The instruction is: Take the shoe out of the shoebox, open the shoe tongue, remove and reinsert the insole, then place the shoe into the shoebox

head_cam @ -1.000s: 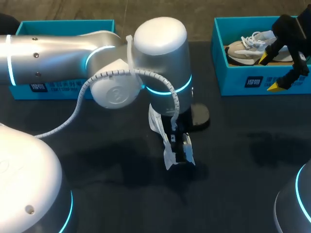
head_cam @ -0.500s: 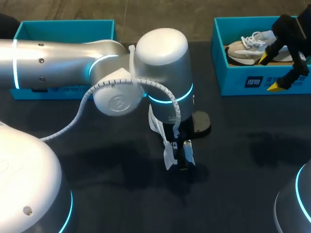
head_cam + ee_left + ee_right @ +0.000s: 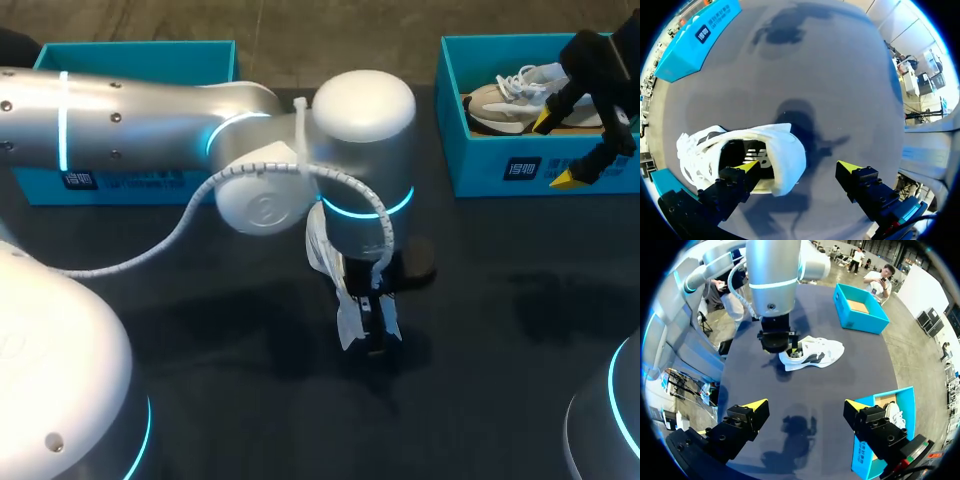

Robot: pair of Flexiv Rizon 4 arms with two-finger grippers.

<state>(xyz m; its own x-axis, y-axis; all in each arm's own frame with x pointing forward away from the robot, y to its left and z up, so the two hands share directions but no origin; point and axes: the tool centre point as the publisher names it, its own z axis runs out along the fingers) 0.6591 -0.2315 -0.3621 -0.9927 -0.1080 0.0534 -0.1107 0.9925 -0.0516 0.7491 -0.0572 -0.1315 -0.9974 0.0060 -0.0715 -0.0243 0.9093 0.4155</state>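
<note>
A white shoe (image 3: 775,150) stands upright on the dark table, mostly hidden under my left arm in the head view (image 3: 322,256). My left gripper (image 3: 799,166) is open over its heel end: one fingertip (image 3: 747,166) sits in the shoe's opening, the other (image 3: 850,167) stands clear outside the heel. In the right wrist view the same shoe (image 3: 812,354) lies below my left gripper (image 3: 776,340). My right gripper (image 3: 560,150) hangs open and empty over the right blue shoebox (image 3: 500,170), which holds a beige and white shoe (image 3: 500,95).
A second blue shoebox (image 3: 130,55) stands at the table's far left, partly behind my left arm; in the right wrist view this box (image 3: 860,310) holds no shoe. Bare dark tabletop (image 3: 500,330) stretches along the front and between the boxes.
My left arm's wrist has swung to the right and its gripper has sunk slightly at the shoe. The right arm and both shoeboxes have stayed put.
</note>
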